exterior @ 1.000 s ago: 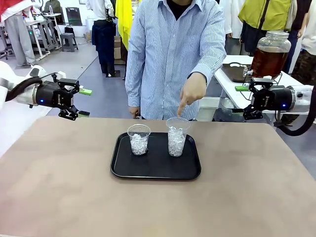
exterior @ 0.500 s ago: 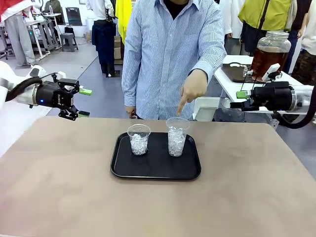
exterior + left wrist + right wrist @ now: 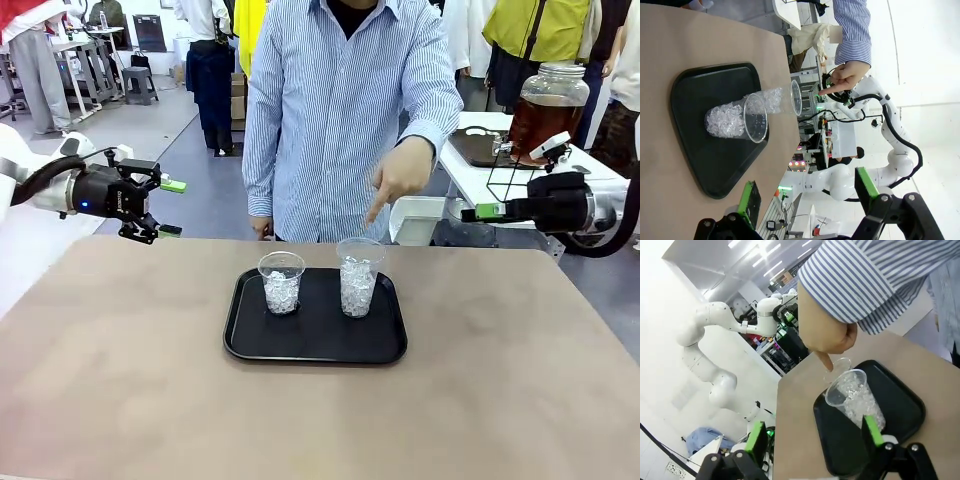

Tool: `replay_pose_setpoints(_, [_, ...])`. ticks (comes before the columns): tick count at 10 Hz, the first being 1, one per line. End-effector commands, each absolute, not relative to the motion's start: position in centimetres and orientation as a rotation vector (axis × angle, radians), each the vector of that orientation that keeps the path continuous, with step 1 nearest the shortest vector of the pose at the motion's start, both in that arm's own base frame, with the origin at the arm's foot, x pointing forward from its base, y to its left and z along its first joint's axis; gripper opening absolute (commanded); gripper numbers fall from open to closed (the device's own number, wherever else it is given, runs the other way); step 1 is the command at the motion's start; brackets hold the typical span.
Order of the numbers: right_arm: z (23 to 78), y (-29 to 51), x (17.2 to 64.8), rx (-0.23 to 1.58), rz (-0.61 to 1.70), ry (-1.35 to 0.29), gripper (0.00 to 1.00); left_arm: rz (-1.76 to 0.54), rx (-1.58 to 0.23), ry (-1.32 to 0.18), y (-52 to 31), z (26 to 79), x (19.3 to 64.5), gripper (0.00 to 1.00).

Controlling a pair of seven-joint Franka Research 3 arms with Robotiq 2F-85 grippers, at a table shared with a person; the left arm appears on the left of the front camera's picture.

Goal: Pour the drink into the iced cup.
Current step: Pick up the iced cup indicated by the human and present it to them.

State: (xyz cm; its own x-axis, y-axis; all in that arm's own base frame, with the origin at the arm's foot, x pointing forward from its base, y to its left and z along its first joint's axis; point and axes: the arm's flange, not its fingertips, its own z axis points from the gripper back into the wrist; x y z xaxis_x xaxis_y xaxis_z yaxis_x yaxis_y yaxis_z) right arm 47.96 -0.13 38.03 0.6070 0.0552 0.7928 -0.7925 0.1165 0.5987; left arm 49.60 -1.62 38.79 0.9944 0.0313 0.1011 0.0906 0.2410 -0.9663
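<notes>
The drink (image 3: 543,122) is amber liquid in a big lidded glass jar on a side table at the back right. Two clear cups of ice stand on a black tray (image 3: 316,346) mid-table. A person's hand (image 3: 398,176) points a finger down at the right iced cup (image 3: 357,278); the left cup (image 3: 281,283) stands beside it. My left gripper (image 3: 169,207) hovers open past the table's far left corner. My right gripper (image 3: 482,212) hangs open just in front of the jar, beyond the table's far right corner. The right wrist view shows the pointing hand (image 3: 827,332) above the iced cup (image 3: 855,396).
A person in a striped shirt (image 3: 345,100) stands at the far edge behind the tray. The white side table (image 3: 480,165) carries the jar and a dark board. Bare tan tabletop (image 3: 130,380) surrounds the tray on all sides.
My right gripper has rolled at the wrist, so its fingers now lie nearly edge-on. The person's pointing hand has lifted slightly. The left arm has not moved.
</notes>
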Motion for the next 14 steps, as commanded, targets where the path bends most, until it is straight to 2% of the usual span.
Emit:
replay_pose_setpoints(1, [38.3, -0.1, 48.1, 1.323, 0.679, -0.716, 1.0, -0.033, -1.337, -0.115, -1.6, 38.9, 49.6, 1.0])
replay_pose_setpoints(3, [38.0, -0.1, 48.0, 1.318, 0.701, -0.706, 1.0, -0.033, -1.337, -0.115, -1.6, 38.9, 49.6, 1.0])
replay_pose_setpoints(5, [36.4, 1.1, 49.2, 1.269, 0.881, -0.873, 1.0, -0.033, -1.337, -0.115, -1.6, 38.9, 49.6, 1.0])
replay_pose_setpoints(9, [33.2, 2.5, 50.2, 1.031, 1.235, -1.095, 1.0, -0.033, -1.337, -0.115, -1.6, 38.9, 49.6, 1.0])
replay_pose_setpoints(10, [32.4, 3.3, 50.4, 0.963, 1.247, -1.173, 1.0, -0.033, -1.337, -0.115, -1.6, 38.9, 49.6, 1.0])
replay_pose_setpoints(14, [30.1, 5.5, 52.1, 1.033, 1.188, -1.219, 1.0, -0.033, -1.337, -0.115, -1.6, 38.9, 49.6, 1.0])
